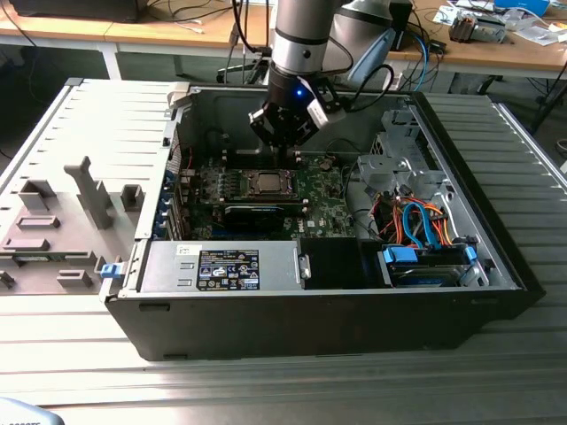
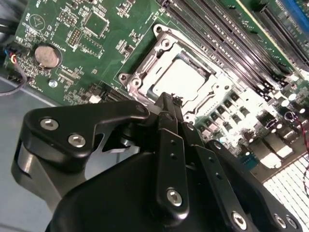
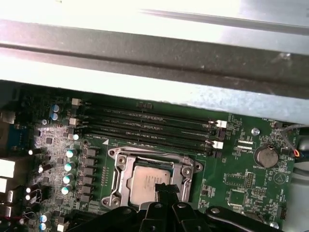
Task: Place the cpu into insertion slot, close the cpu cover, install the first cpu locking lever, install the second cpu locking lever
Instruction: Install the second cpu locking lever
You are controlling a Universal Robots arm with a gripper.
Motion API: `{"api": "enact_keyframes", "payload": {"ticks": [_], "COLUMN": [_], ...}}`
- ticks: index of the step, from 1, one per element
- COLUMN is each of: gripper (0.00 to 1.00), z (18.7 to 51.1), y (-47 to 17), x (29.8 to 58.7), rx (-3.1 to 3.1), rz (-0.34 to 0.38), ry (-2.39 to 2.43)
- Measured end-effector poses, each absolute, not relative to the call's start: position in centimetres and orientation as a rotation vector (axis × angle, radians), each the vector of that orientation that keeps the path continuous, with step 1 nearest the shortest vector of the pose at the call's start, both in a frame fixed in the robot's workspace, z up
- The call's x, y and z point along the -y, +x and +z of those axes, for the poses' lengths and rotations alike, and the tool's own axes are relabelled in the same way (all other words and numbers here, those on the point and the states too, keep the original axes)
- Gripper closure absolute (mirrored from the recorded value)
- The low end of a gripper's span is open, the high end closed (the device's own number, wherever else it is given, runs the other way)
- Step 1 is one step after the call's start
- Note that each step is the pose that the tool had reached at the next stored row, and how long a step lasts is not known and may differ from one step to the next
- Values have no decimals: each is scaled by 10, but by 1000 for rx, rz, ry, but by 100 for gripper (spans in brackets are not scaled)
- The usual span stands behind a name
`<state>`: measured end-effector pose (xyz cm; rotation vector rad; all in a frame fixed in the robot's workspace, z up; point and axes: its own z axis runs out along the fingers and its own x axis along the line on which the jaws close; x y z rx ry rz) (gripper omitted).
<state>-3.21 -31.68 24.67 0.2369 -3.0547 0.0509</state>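
Pincer point(image 2: 169, 104) shut, empty, pointing down just above cpu point(image 2: 181, 77) w/ cpu cover point(image 3: 186, 170) closed

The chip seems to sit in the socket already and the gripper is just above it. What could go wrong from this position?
1. The gripper hangs close over the cpu and its cpu cover; pressing down off-centre might tilt the chip or harm the insertion slot.
2. The memory slots lie right beside the socket, so a sideways move could strike them.
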Motion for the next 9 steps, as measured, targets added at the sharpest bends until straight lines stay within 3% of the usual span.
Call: {"api": "enact_keyframes", "payload": {"ticks": [9], "gripper": [89], "z": [251], "y": [-32], "x": [330], "rx": [3055], "rz": [51], "ry": [237]}}
